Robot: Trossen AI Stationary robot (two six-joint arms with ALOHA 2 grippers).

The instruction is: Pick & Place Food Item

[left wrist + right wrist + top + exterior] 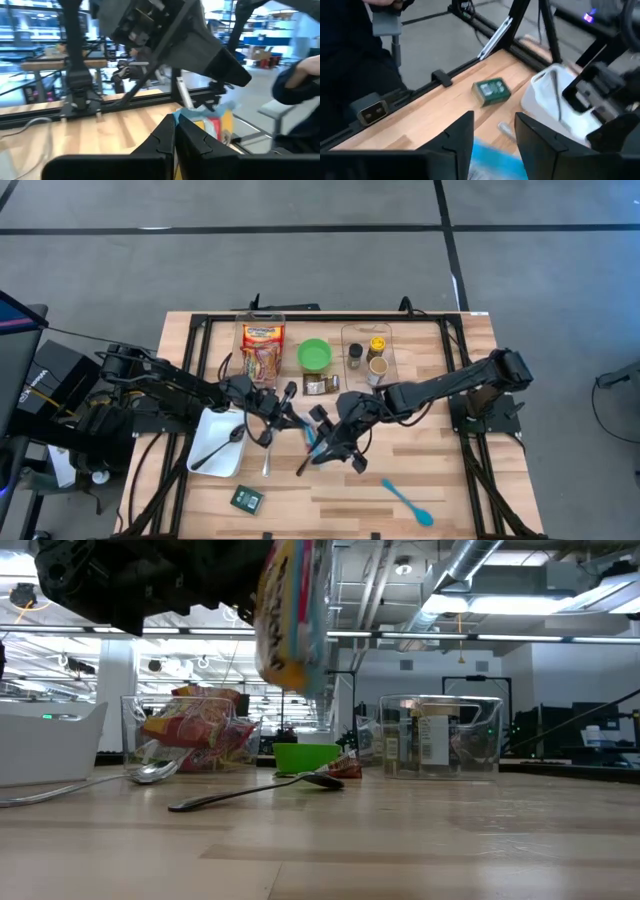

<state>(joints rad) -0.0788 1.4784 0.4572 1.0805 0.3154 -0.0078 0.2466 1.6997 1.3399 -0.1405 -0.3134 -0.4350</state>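
Observation:
A yellow, red and blue snack packet (290, 610) hangs above the table's middle, between my two grippers. My left gripper (175, 131) reaches in level from the table's left and is shut at the packet's edge. My right gripper (494, 132) comes slanting down from the right and stands open. The packet's blue part (492, 160) shows low between its fingers. In the high view the packet (310, 437) shows as a bit of blue between the left gripper (296, 420) and the right gripper (322, 442). My left gripper pinches the packet's near edge (181, 116) between its shut fingertips, coming level from the table's left. The packet hangs clear of the table. My right gripper's open fingers stand on either side of the blue part; whether they touch it I cannot tell.
A white bin (215, 445) with a black spoon stands under the left arm, and a silver spoon (267, 455) lies beside it. A green box (246, 499) and a teal spoon (408, 502) lie near the front. At the back stand a clear tub of packets (262, 350), a green bowl (314, 355) and a tub of jars (368, 355).

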